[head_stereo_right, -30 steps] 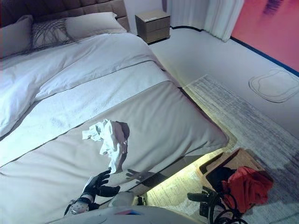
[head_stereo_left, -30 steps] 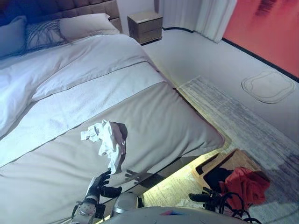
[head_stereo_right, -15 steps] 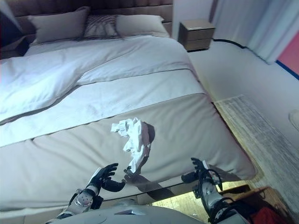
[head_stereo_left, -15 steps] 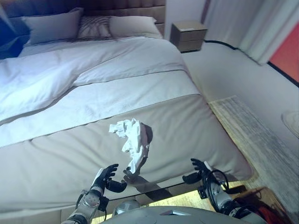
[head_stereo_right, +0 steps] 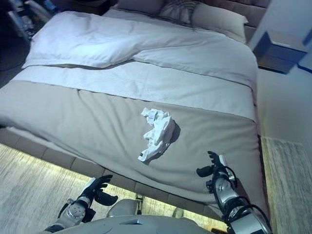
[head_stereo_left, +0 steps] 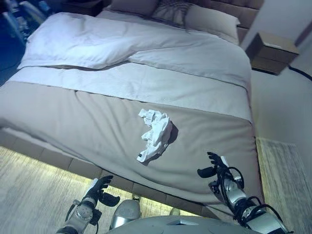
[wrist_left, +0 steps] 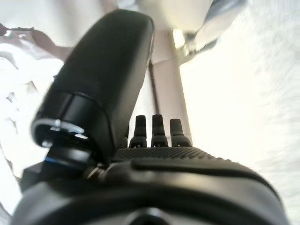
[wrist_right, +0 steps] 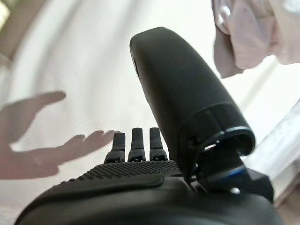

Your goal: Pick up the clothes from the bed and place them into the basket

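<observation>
I saw the white garment (head_stereo_left: 155, 134) lying crumpled on the bed (head_stereo_left: 97, 122), ahead of and between my hands, touching neither. My left hand (head_stereo_left: 99, 189) hung relaxed and empty off the bed's edge; my right hand (head_stereo_left: 216, 166), seemingly just above the cover, was open too.

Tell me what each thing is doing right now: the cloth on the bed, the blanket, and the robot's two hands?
White cloth: crumpled, lying loose on the bed, nothing holding it.
Blanket: spread flat over the bed's lower part.
White duvet: pulled back toward the pillows.
Left hand: open, empty, beyond the bed's edge, over the floor.
Right hand: open, empty, above the blanket, apart from the cloth.
</observation>
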Available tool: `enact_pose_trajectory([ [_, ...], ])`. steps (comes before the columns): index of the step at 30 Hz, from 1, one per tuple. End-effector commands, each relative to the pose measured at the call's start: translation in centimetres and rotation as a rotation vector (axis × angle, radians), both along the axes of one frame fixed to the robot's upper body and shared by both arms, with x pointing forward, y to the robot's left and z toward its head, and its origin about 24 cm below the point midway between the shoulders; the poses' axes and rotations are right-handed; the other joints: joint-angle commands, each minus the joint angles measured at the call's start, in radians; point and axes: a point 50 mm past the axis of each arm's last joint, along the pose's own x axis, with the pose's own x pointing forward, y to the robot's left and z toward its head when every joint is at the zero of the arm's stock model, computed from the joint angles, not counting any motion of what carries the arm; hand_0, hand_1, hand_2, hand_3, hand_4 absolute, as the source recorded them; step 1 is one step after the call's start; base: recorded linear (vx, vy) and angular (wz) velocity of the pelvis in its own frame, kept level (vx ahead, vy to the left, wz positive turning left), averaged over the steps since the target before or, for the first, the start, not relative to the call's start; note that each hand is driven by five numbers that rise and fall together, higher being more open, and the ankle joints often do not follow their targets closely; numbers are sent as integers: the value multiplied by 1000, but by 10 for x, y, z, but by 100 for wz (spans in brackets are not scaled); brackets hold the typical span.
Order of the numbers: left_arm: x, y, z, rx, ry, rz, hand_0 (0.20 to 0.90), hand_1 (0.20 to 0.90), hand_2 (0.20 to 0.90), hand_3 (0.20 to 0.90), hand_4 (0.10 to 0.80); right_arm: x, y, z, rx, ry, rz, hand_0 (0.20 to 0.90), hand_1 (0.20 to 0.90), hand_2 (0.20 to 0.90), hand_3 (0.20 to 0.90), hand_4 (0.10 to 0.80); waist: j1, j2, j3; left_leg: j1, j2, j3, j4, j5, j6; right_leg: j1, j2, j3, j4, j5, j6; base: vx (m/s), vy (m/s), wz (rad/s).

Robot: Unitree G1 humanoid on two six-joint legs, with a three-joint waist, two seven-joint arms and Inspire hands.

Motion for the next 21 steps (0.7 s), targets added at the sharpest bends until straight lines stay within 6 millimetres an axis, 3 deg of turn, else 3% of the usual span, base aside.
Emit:
enact_pose_trajectory([
  [1,43,-25,19,-79,-174,-140,900,900,900,900,800,60,-31,67,-145,-252,-16,900,900,900,900,800,50,21,48,-45,97,34,114,32,-114,-49,-45,-17,96,14,13,33,34,64],
  [4,40,-25,20,-86,-176,-158,900,900,900,900,800,83,-34,93,-191,-314,15,900,900,900,900,800,62,43,63,-28,85,21,49,54,-106,-63,-46,-31,88,15,14,12,89,38],
  [6,53,-26,28,-93,-233,-178,900,900,900,900,800,106,-36,126,-255,-396,60,900,900,900,900,800,70,61,86,-57,70,6,32,59,-103,-104,-52,-37,105,7,10,-192,81,-1],
  [7,72,-22,39,-89,-294,-149,900,900,900,900,800,124,-36,154,-297,-468,82,900,900,900,900,800,81,74,119,-92,59,-3,40,54,-99,-151,-60,-50,142,-6,6,-224,43,-9],
  [9,81,-19,45,-85,-321,-131,900,900,900,900,800,131,-34,168,-315,-517,84,900,900,900,900,800,87,79,136,-117,54,-15,54,54,-97,-179,-64,-59,170,-13,4,-104,-10,2],
  [10,92,-17,55,-83,-363,-141,900,900,900,900,800,141,-30,189,-324,-593,81,900,900,900,900,800,96,84,167,-161,44,-28,84,52,-94,-226,-73,-67,208,-16,2,-62,-27,20],
  [16,94,-13,61,-85,-398,-103,900,900,900,900,800,157,-26,236,-344,-724,97,900,900,900,900,800,116,118,223,-272,23,-59,165,56,-85,-339,-87,-68,305,-26,-12,-6,25,16],
  [21,88,-2,62,-87,-413,-38,900,900,900,900,800,165,-27,265,-293,-801,74,900,900,900,900,800,151,140,246,-341,8,-92,230,22,-78,-422,-111,-64,425,-85,-15,100,6,12],
])
